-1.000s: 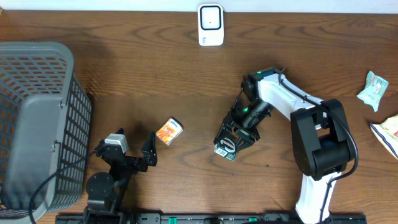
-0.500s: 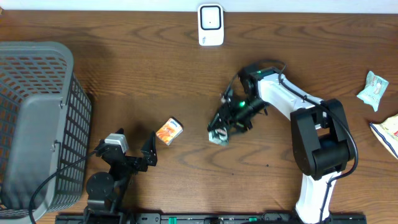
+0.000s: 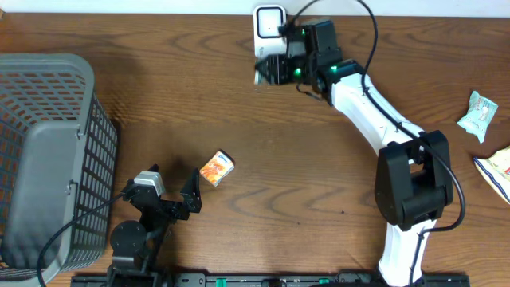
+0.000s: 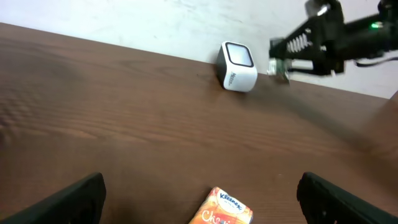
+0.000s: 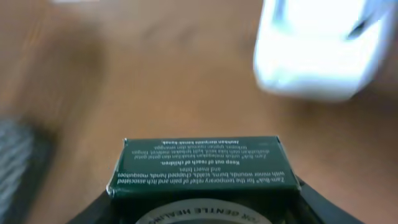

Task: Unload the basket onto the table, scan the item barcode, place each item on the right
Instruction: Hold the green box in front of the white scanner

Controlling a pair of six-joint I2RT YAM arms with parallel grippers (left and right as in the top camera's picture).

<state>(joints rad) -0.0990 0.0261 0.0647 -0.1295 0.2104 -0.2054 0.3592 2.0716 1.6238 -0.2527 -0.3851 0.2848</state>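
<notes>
The item is a dark green box with white print, and my right gripper is shut on it, holding it off the table. In the overhead view the box hangs just in front of the white scanner at the table's far edge, with the right gripper to its right. The scanner looms blurred at the upper right of the right wrist view. My left gripper stands wide open near the front edge, holding nothing. The left wrist view also shows the scanner.
An orange Kleenex packet lies just ahead of the left gripper. A grey mesh basket fills the left side. Two small packets lie at the right edge.
The right arm has lifted the green box from mid-table and swung it far up and left, to just in front of the scanner. The left arm has not moved.
</notes>
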